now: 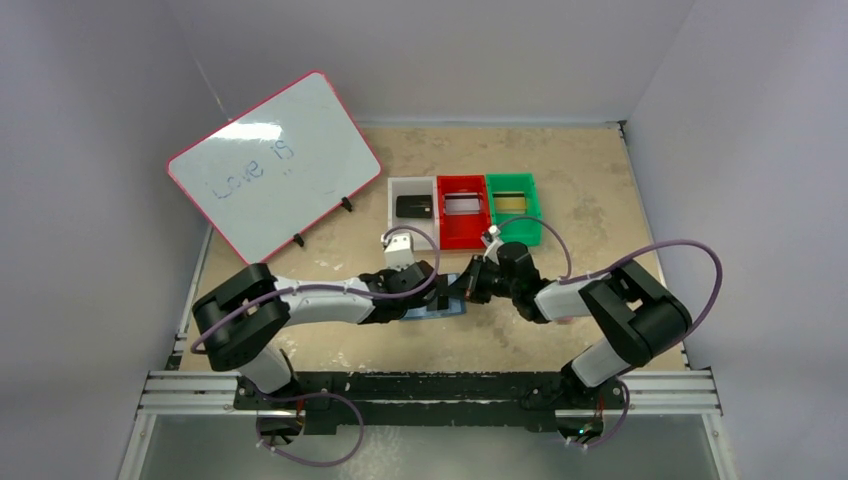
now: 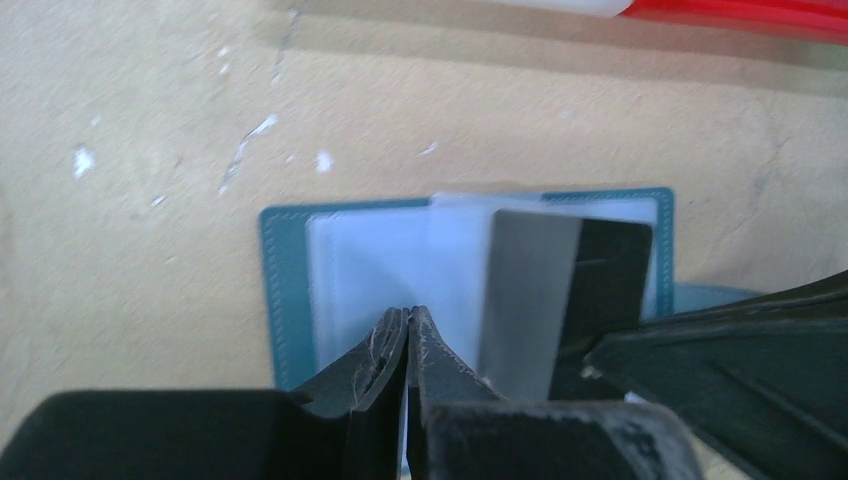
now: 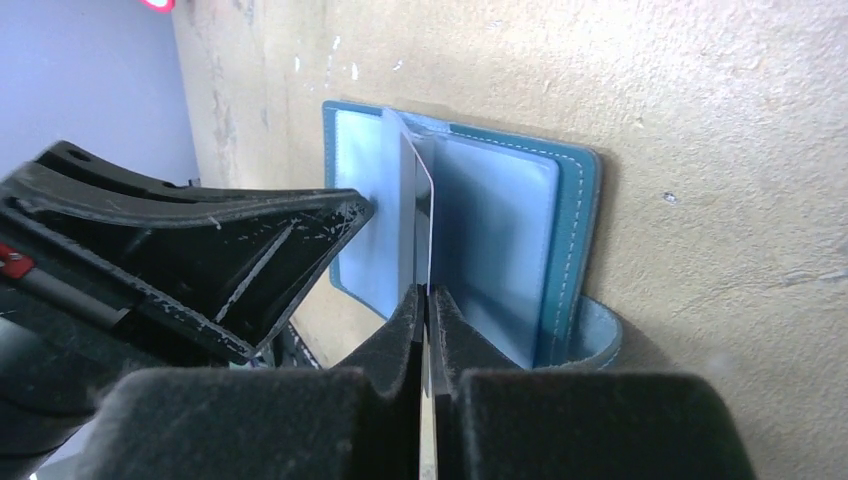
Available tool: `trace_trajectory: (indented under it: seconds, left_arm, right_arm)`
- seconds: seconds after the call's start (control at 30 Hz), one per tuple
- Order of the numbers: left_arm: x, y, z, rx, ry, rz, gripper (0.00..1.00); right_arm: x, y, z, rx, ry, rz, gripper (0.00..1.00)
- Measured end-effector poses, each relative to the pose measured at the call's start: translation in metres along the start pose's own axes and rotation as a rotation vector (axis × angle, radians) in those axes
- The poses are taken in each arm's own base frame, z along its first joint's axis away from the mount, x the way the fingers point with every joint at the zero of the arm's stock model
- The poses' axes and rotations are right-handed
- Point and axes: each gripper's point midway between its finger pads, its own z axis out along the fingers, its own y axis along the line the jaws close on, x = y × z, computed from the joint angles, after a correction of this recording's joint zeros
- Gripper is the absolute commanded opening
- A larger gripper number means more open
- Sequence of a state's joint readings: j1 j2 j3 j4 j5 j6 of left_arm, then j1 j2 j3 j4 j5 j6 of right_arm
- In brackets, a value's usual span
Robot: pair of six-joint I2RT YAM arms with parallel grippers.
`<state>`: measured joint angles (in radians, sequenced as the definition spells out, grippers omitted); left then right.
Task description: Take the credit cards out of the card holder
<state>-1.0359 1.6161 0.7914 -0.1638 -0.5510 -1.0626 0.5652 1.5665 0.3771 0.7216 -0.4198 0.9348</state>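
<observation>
The slate-blue card holder (image 1: 437, 309) lies open on the table between my two grippers. In the left wrist view its pale blue pockets (image 2: 360, 265) face up. My left gripper (image 2: 409, 312) is shut and empty, just over a pale pocket of the holder (image 2: 290, 290). My right gripper (image 3: 425, 292) is shut on the near edge of a grey-and-black credit card (image 3: 410, 215). The card stands on edge, partly inside the holder (image 3: 570, 230). The same card (image 2: 560, 290) shows in the left wrist view. In the top view the left gripper (image 1: 443, 292) and right gripper (image 1: 470, 285) nearly touch.
Behind the holder stand a white bin (image 1: 392, 213) with a black card (image 1: 414, 206), a red bin (image 1: 463, 232) with a silvery card (image 1: 462, 204), and a green bin (image 1: 517, 232) with a gold card (image 1: 510, 201). A whiteboard (image 1: 275, 165) leans at the back left.
</observation>
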Motion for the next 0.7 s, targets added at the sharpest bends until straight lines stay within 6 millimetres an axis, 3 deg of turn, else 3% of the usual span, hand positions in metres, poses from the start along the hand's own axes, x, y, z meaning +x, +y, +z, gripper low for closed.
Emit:
trace_trajectory:
  seconds: [0.17,0.27,0.43,0.7]
  left_arm:
    - [0.0,0.024,-0.019,-0.025,-0.001,-0.014,0.13]
    - [-0.006,0.032,-0.028,-0.047,-0.014,-0.027,0.23]
    - [-0.013,0.033,-0.038,-0.023,-0.03,-0.053,0.23]
    - [0.013,0.021,-0.029,0.024,0.073,-0.039,0.23]
  right_arm:
    - [-0.002,0.003,-0.004,0.003,-0.011,-0.01,0.0]
    - [-0.001,-0.001,-0.003,0.017,-0.008,-0.015,0.0]
    - [-0.001,-0.004,0.0,0.022,-0.003,-0.012,0.0]
    - [0.0,-0.005,0.002,0.017,-0.002,-0.01,0.0]
